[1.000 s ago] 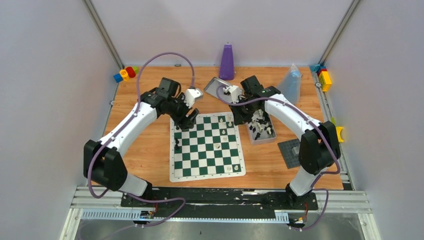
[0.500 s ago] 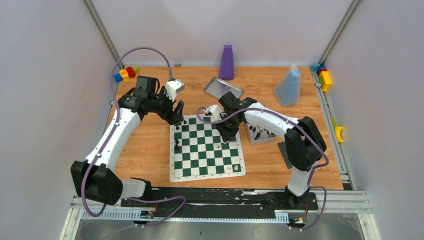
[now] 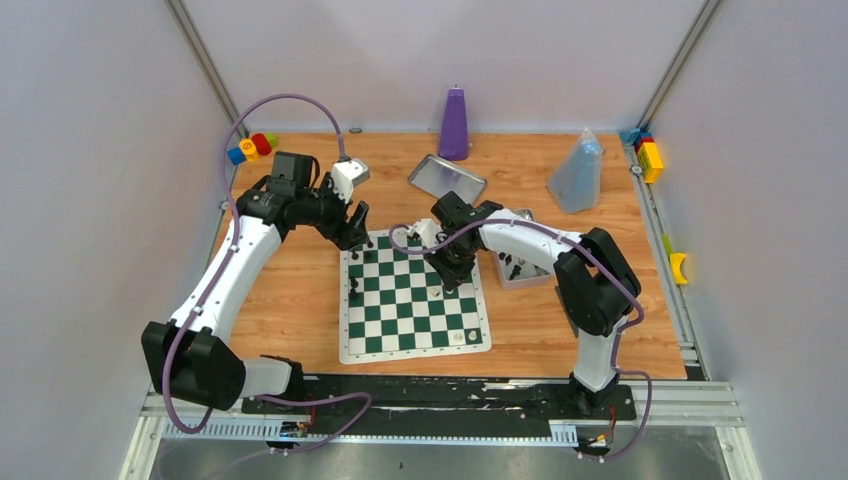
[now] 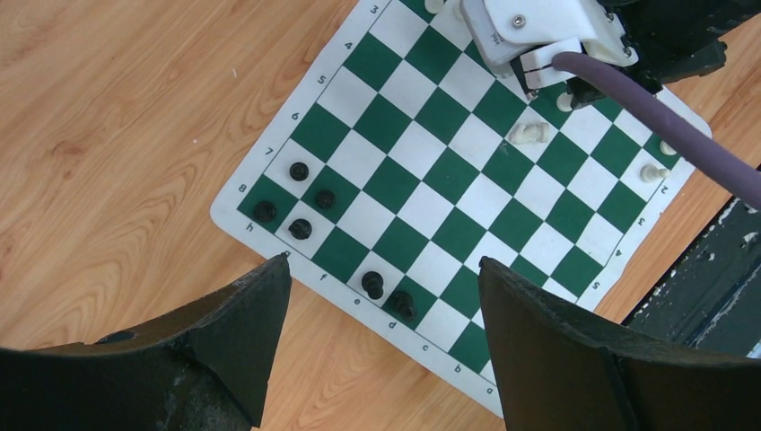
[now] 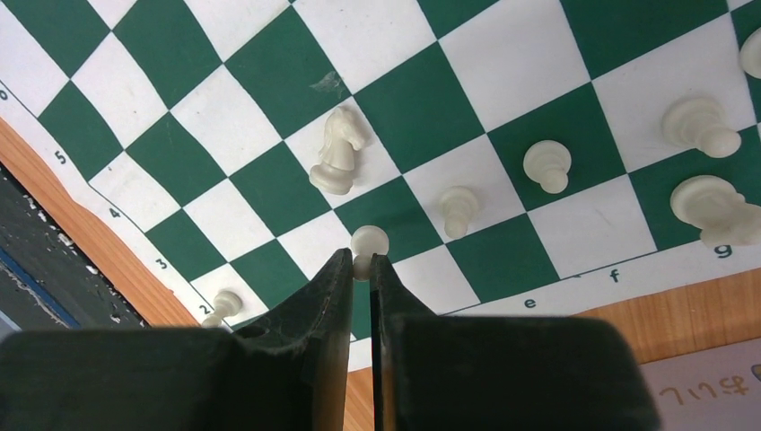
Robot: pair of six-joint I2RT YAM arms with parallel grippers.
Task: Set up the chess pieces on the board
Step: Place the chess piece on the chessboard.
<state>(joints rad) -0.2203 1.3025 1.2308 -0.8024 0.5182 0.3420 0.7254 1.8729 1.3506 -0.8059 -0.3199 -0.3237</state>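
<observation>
Chessmen go out one at a time: the right pincer (image 5: 361, 260) is closed to a narrow slit on a white pawn (image 5: 369, 241), gripped by its head so the round base hangs below the fingertips. It hangs over the board (image 5: 269, 81) close to the lettered edge on white's side, apparently lined up for the pawn row, where five pawns (image 5: 502, 189) already stand upright.

The left pincer (image 4: 384, 265) hovers wide and empty above the opposite corner. Six black pieces (image 4: 301, 193) are gathered there, and the pincer seems placed to work that end while keeping out of its partner's way.

A white knight (image 5: 336, 153) lies on its side a square or two from the held pawn. It is probably the nearest hazard if the pincer drops off line, and it needs righting. The right arm's purple cable (image 4: 664, 126) loops across the board's white end.

On the tabletop (image 3: 290, 300), a grey box (image 3: 525, 270) of spare pieces sits just right of the board, partly hidden by the right arm. A silver tray (image 3: 447, 178), purple bottle (image 3: 455, 123), plastic bag (image 3: 578, 172) and toy blocks (image 3: 250, 148) stand farther back, well apart from play.
</observation>
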